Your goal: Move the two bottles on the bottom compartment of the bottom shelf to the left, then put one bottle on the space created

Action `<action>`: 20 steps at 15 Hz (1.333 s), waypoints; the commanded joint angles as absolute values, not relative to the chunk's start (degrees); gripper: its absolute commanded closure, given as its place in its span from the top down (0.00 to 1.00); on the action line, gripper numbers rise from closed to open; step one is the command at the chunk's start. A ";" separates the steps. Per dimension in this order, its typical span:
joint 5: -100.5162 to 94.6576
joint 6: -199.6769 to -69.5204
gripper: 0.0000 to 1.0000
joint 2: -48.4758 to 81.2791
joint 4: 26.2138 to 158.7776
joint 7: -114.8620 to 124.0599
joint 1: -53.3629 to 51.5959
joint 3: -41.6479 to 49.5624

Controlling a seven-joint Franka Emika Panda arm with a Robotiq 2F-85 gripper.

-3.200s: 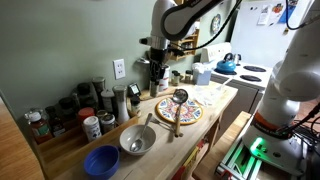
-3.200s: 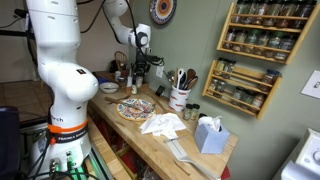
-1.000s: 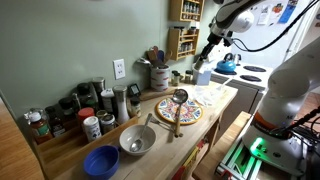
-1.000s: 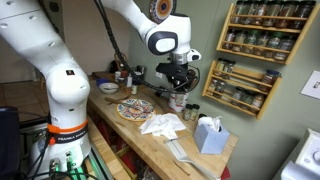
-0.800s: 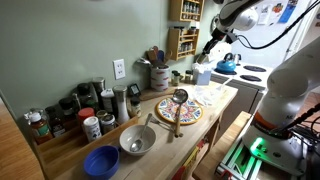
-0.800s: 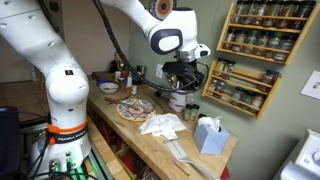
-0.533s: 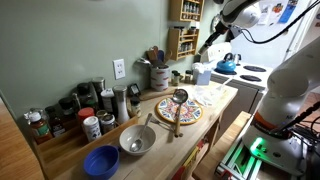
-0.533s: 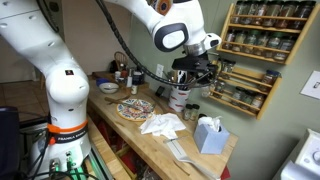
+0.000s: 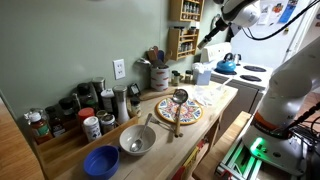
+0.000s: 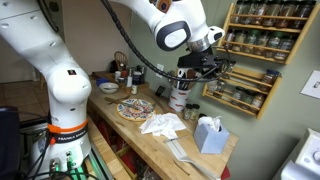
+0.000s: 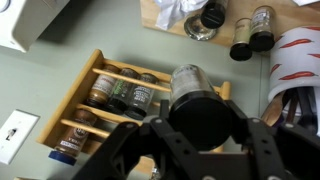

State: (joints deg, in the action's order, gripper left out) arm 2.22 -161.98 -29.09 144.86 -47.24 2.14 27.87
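Observation:
My gripper is shut on a small glass bottle with a black lid, held in the air just in front of the brown wooden spice rack on the wall. The rack is the lower of two. The wrist view is upside down, so the rack's lowest tier, nearest the counter, shows uppermost; it holds a few small jars side by side. In both exterior views the gripper hangs above the counter beside the rack.
A utensil crock and two small jars stand under the gripper. A tissue box, crumpled cloth and patterned plate lie on the counter. A second rack hangs higher. Dark bottles crowd the far end.
The arm has swung from the crowded end of the counter across to the wall rack and risen, carrying the bottle; in the last half second it edged closer to the rack.

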 commanded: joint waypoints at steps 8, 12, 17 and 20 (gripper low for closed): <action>12.32 -162.63 0.31 -23.76 135.77 -59.20 -14.65 40.84; 17.59 -161.84 0.31 -20.72 130.90 -64.82 -23.88 48.68; 22.67 -160.38 0.31 -17.41 126.87 -69.38 -32.39 57.47; 25.55 -160.37 0.31 -16.13 125.44 -71.96 -37.35 62.56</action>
